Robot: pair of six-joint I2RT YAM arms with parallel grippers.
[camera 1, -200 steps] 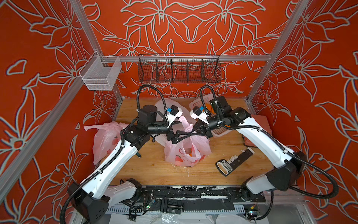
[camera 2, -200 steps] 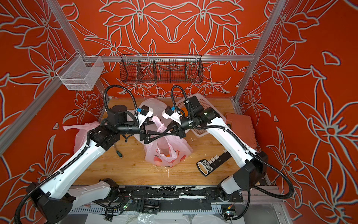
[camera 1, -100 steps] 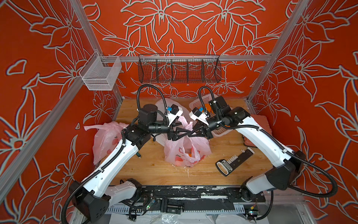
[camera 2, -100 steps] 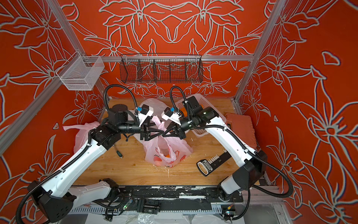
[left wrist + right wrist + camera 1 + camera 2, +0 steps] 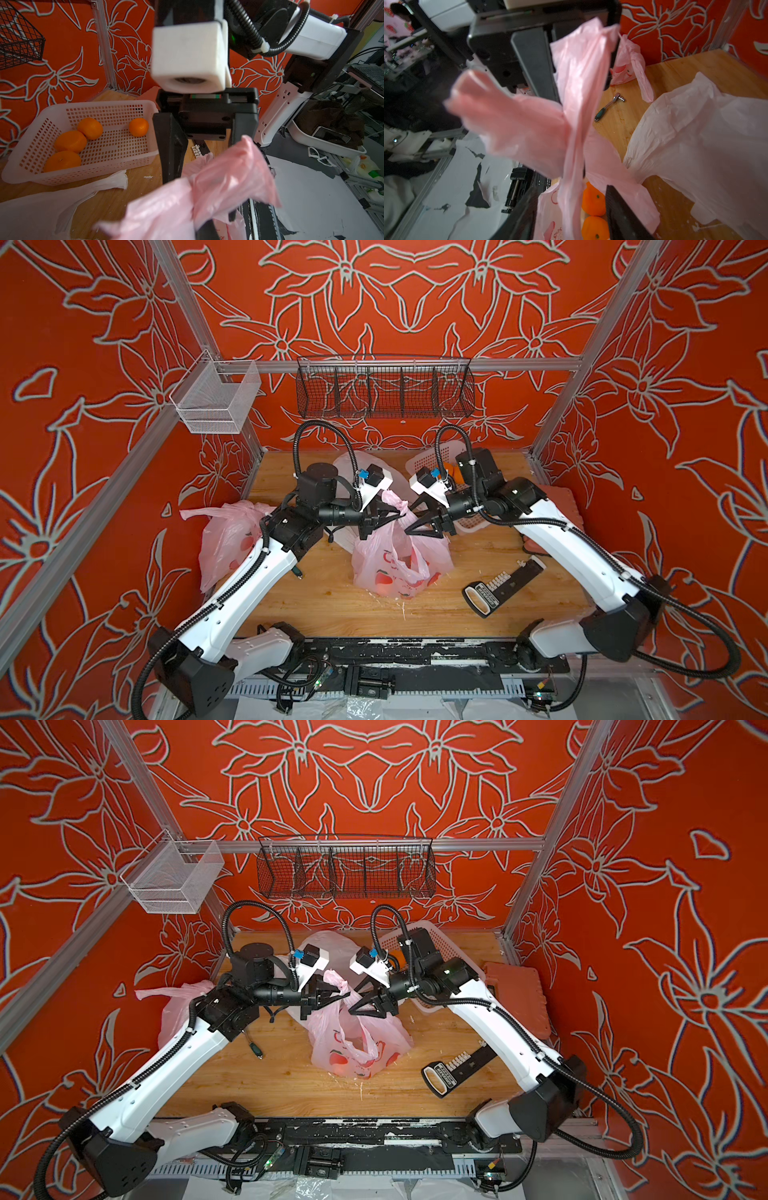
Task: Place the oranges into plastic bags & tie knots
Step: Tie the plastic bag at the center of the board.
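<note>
A pink printed plastic bag [image 5: 395,568] stands mid-table in both top views, with oranges [image 5: 592,202] showing inside it. Its two straps cross in a loose twist [image 5: 571,124] above the mouth; I cannot tell whether it is a knot. My left gripper [image 5: 395,515] [image 5: 205,230] is shut on one pink strap. My right gripper [image 5: 411,519] [image 5: 573,190] faces it, open, the other strap hanging loose between its fingers. Several more oranges [image 5: 70,141] lie in the pale perforated basket [image 5: 99,104]. A white bag [image 5: 706,145] lies behind, and another pink bag [image 5: 226,539] at the left.
A black tool holder with white bits [image 5: 503,585] lies right of the bag. A small ratchet [image 5: 609,106] lies near the left arm. An orange-red lid [image 5: 515,990] sits at the right edge. Wire baskets [image 5: 384,391] [image 5: 216,400] hang on the back rail.
The left gripper has closed on a pink strap. The right gripper, shut before, has opened and let its strap go.
</note>
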